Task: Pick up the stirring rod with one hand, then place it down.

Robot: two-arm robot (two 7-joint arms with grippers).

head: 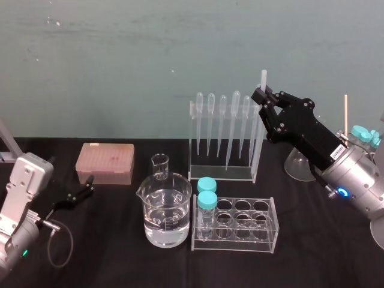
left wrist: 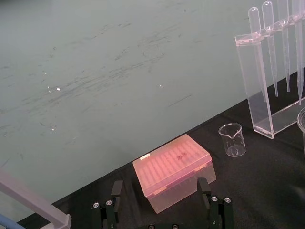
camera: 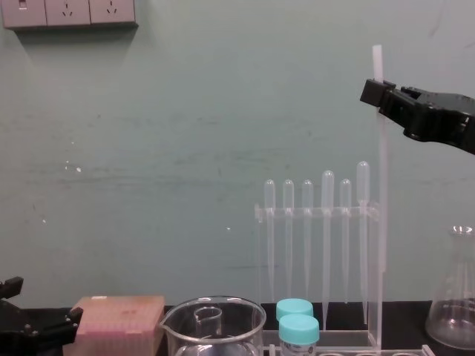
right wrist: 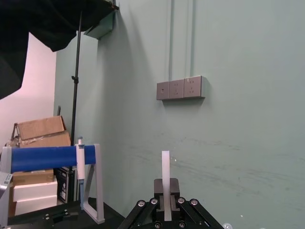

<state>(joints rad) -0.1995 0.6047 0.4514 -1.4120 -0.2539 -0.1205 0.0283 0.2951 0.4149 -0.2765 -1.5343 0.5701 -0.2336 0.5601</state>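
- Nearest the head camera stands a clear test-tube rack (head: 235, 225) with two blue-capped tubes (head: 207, 201) at its left end. A large beaker (head: 167, 216) partly filled with clear liquid stands just to its left.
- Behind the large beaker is a small empty beaker (head: 160, 167), and farther left lies a pink pipette-tip box (head: 105, 163).
- At the far side of the black table stands a clear pipette rack (head: 223, 144) hung with bulb-topped pipettes (camera: 326, 222).
- The stirring rod (camera: 381, 222) is held at the right end of the pipette rack, just beside the rightmost pipette.
- The right gripper (head: 264, 99) reaches in from the right, raised above the rack. Its fingers are pinched narrow on the rod near its upper end, so only a short stub shows above them.
- The rod stands upright with its long axis vertical. Most of its length hangs below the claw, down past the rack's top bar towards the rack's base. Whether its lower end touches anything cannot be told.
- The left gripper (left wrist: 160, 182) sits low at the near left, fingers spread wide and holding nothing, pointing at the pink box.
- A glass conical flask (camera: 453, 319) stands at the far right, below the right arm.
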